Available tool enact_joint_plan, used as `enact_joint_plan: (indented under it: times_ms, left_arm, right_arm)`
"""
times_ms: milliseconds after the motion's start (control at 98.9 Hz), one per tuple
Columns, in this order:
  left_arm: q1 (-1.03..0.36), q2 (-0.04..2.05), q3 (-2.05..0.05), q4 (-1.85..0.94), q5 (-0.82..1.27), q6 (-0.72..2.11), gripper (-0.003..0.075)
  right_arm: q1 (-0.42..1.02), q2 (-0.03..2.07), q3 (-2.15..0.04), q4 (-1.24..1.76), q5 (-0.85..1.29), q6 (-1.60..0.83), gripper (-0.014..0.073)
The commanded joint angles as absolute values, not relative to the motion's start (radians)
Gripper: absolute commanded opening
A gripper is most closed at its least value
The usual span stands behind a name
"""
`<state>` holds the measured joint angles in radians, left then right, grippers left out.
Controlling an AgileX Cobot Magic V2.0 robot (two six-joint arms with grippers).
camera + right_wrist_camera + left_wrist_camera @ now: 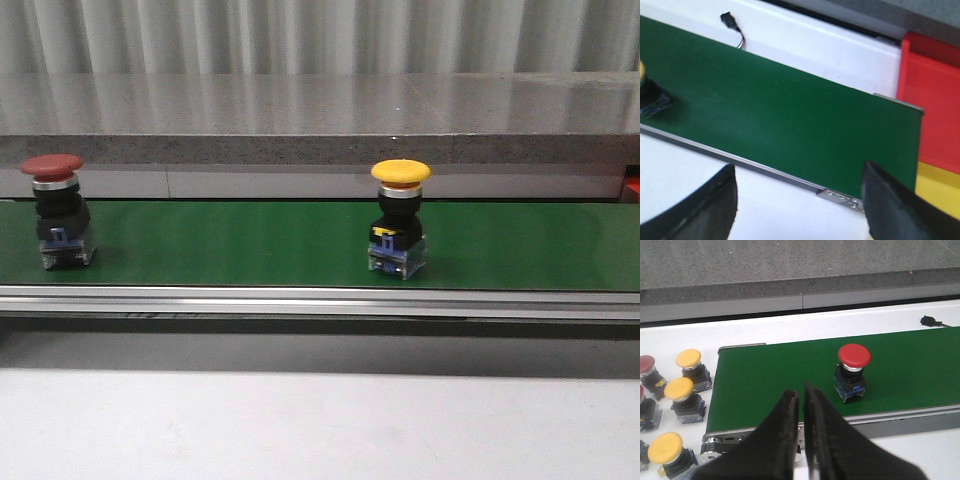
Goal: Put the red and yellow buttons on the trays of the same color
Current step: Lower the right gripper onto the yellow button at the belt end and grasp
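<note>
light: even and soft, coming from overhead | glare: pale vertical streaks reflecting off the far grey ledge (320,105) | shadows: faint ones pooling under both buttons on the green belt (250,245) | blur: right wrist view smearing slightly, near fingers (895,210) going soft

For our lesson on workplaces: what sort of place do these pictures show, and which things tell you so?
Probably a mock factory sorting station: a green conveyor belt carries a red button and a yellow button, spare buttons wait beside it, and a red tray sits at the belt's end.
</note>
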<state>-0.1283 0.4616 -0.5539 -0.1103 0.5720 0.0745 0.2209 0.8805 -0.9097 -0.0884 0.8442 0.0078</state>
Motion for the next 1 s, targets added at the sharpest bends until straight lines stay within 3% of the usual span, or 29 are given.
enact_joint_plan:
  times_ms: [0,414,890,991]
  left_arm:
    - [-0.134,0.466,-0.581,-0.125,0.491,0.073,-0.0006]
    - [-0.134,0.466,-0.581,-0.125,0.491,0.073,-0.0005]
    - [-0.134,0.466,-0.581,-0.125,0.491,0.073,-0.0005]
    - [-0.134,0.466,-0.581,-0.125,0.491,0.073,-0.0006]
  right_arm:
    - [0.261,0.942,-0.982,-0.063,0.827,0.000,0.0549]
    - [0.388,1.296,-1.166,0.057,0.994,-0.022,0.0549]
    - [0.390,1.599,-1.256,0.197,0.910,-0.174,0.0547]
    - [0.390,1.641,-1.256,0.183,0.872,-0.174,0.0474]
